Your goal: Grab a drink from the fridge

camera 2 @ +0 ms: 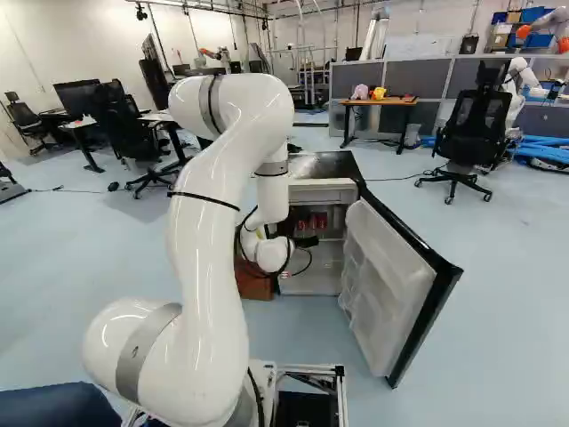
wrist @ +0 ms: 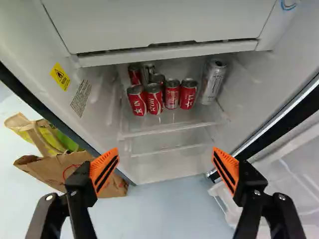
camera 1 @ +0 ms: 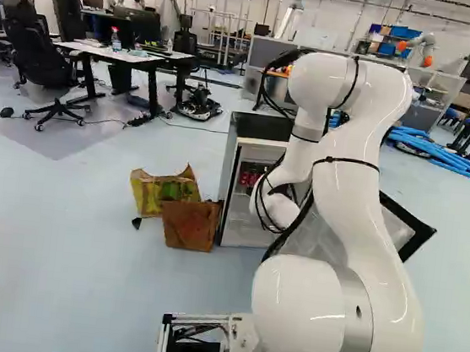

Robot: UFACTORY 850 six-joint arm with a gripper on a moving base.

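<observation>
You see glossy metal cans (wrist: pixel 187 93), red, and a metal silver can (wrist: pixel 213 82). The fridge (wrist: pixel 154 174) has smooth, white plastic inside. Your fingers (wrist: pixel 104 171) have matt orange pads. The arm (camera 2: pixel 209 258) is smooth and glossy. One bag (camera 1: pixel 189 224) looks like brown paper, creased.

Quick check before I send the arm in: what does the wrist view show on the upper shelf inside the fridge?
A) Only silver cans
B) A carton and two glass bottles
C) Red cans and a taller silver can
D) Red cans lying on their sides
C: red cans stand grouped on the shelf, with a taller silver can beside them.
</observation>
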